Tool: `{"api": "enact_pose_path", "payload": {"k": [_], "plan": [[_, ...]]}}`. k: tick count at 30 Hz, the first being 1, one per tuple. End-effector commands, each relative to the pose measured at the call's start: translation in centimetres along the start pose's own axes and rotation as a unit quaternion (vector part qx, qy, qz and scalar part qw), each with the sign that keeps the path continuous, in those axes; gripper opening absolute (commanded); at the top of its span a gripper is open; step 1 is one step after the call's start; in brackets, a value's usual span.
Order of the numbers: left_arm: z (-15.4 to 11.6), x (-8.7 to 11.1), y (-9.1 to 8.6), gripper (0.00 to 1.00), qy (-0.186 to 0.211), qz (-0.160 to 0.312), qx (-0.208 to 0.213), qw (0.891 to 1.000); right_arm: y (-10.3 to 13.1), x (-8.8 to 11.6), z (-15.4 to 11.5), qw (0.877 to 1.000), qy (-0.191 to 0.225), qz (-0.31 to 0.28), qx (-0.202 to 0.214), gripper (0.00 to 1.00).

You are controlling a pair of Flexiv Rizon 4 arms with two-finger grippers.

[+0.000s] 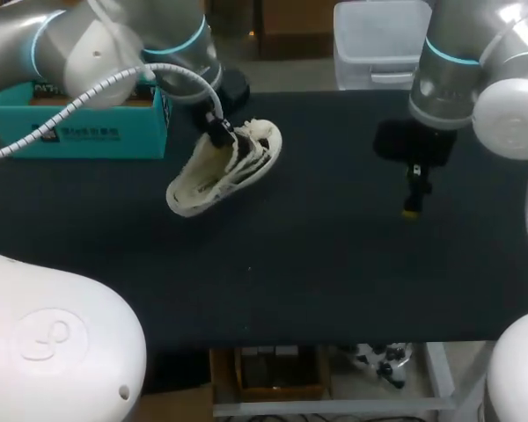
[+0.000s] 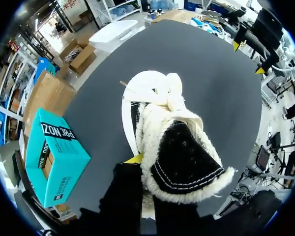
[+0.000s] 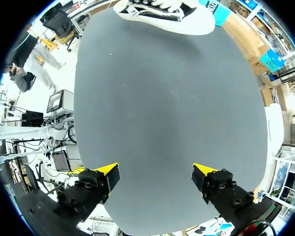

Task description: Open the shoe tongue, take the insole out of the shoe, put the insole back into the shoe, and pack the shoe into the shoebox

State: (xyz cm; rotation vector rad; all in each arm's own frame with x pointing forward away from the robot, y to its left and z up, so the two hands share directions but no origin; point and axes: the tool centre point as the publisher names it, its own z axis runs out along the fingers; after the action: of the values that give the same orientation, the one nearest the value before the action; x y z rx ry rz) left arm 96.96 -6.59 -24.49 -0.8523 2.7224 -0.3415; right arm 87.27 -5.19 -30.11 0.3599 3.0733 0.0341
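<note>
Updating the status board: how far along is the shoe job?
Tongue opened, insole out and back in. In hand: left gripper holds the tongue, with the shoe hanging from it. Left: packing; the shoe is outside the shoebox. Right gripper open, away from the shoe.

The worktop (image 1: 334, 281) is a dark, matte sheet running from the left edge to the right. In the wrist views it reads as even grey. Two tiny pale specks (image 1: 251, 268) lie between its middle and front edge.
</note>
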Motion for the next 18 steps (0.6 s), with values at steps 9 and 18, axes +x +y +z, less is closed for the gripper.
{"api": "enact_pose_path", "payload": {"k": [9, 18], "plan": [[-7.1, -8.1, 0.8, 0.00, -0.024, 0.092, 0.015, 0.995, -0.1, 0.1, 0.0, 1.000, -0.001, -0.001, -0.001, 1.00], [-9.8, -16.8, 1.5, 0.00, -0.077, 0.131, 0.027, 0.988, -0.1, 0.1, 0.0, 1.000, -0.001, -0.001, -0.001, 1.00]]}}
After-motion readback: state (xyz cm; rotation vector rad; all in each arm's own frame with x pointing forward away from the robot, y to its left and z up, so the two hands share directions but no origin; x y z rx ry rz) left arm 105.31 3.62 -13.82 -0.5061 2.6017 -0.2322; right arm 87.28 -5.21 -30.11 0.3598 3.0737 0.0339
